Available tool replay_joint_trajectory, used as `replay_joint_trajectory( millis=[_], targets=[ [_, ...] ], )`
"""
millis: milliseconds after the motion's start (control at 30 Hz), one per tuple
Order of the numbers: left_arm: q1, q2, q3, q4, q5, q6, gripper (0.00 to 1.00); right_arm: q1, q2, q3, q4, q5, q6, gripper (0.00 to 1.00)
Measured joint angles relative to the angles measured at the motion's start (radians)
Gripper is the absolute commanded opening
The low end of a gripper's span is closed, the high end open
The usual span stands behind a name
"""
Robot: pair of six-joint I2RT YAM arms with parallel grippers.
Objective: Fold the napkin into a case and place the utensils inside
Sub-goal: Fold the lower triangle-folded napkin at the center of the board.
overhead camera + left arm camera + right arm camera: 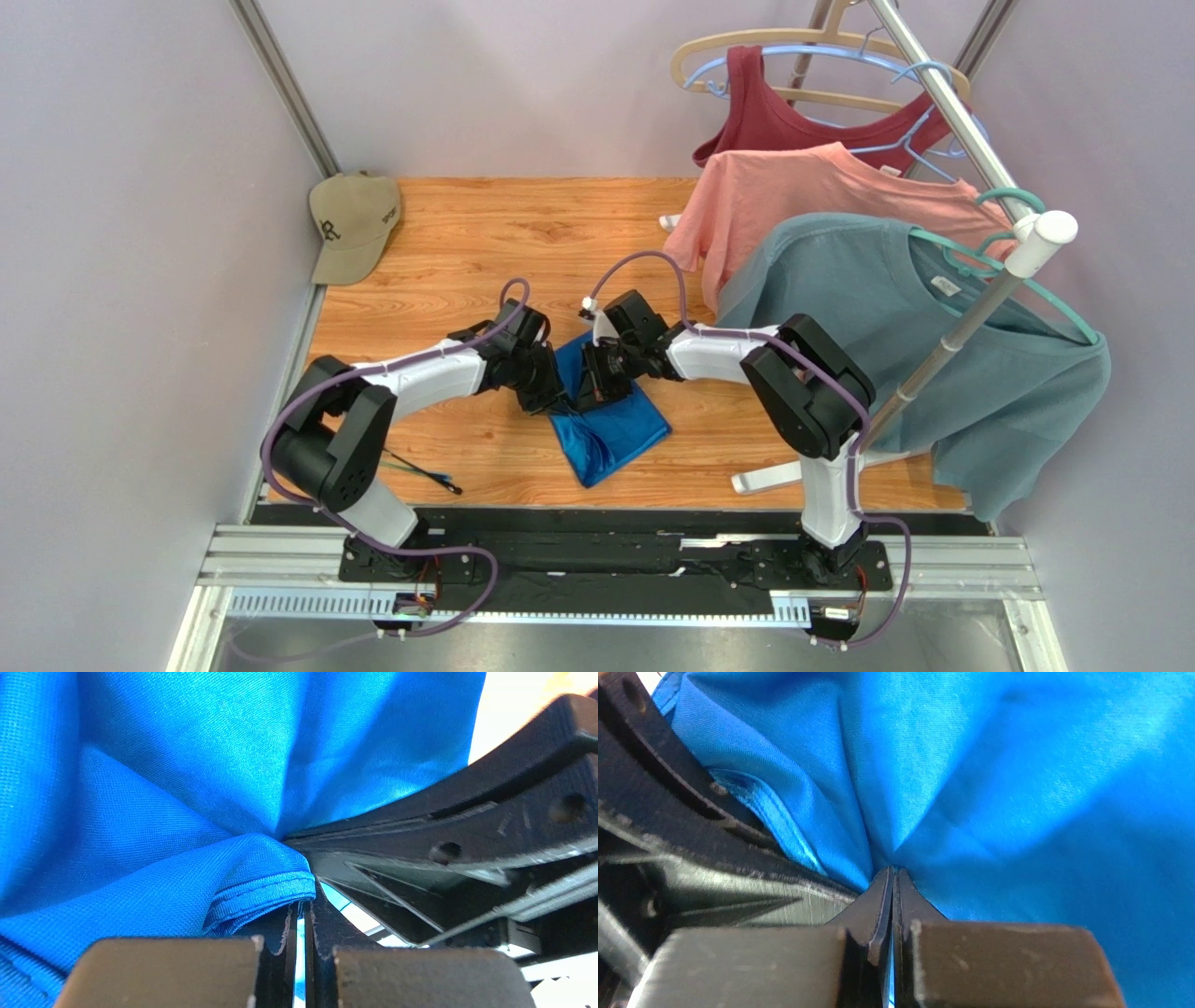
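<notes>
- Pinching the napkin (pixel 617 427) from both sides, the two grippers meet over the middle of the wooden table (pixel 449 224), with their tips almost against each other.
- On the left gripper (pixel 302 934) the jaws are pressed together on a hemmed, doubled-over edge of the blue cloth, which bunches up right at the fingertips.
- On the right gripper (pixel 892 906) the jaws are likewise squeezed tight on the cloth, and creases fan out from the pinch.
- Each wrist camera has the other gripper's black body crowding one side of its view, hard up against the cloth.
- The napkin is a rumpled, partly folded patch. Its far end is gathered under the grippers and the rest spreads toward the near right on the table.
- The utensils (pixel 421 473) are thin dark sticks lying on the near left of the table beside the left arm's elbow. They are partly hidden by the arm and well apart from the napkin.
- A tan cap (pixel 354 221) sits in the far left corner, away from everything else.
- A clothes rack (pixel 968 315) stands on the right, and its white foot (pixel 765 480) rests on the table between the napkin and the right arm's base.
- A teal-grey T-shirt (pixel 898 336) hangs just behind the right arm's elbow, with a pink T-shirt (pixel 800 196) and a maroon tank top (pixel 786 123) farther back.
</notes>
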Motion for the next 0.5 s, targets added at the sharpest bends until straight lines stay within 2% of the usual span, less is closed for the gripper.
replay_joint_trajectory(
  millis=[267,500],
  targets=[
    [-0.001,0.037,0.013,0.003,-0.002,0.004,0.0,-0.016,-0.066,-0.008,-0.053,0.037,-0.021,0.0],
    [-0.01,0.064,0.047,0.004,-0.002,0.009,0.0,-0.019,-0.053,-0.014,-0.053,0.051,-0.035,0.0]
  ],
)
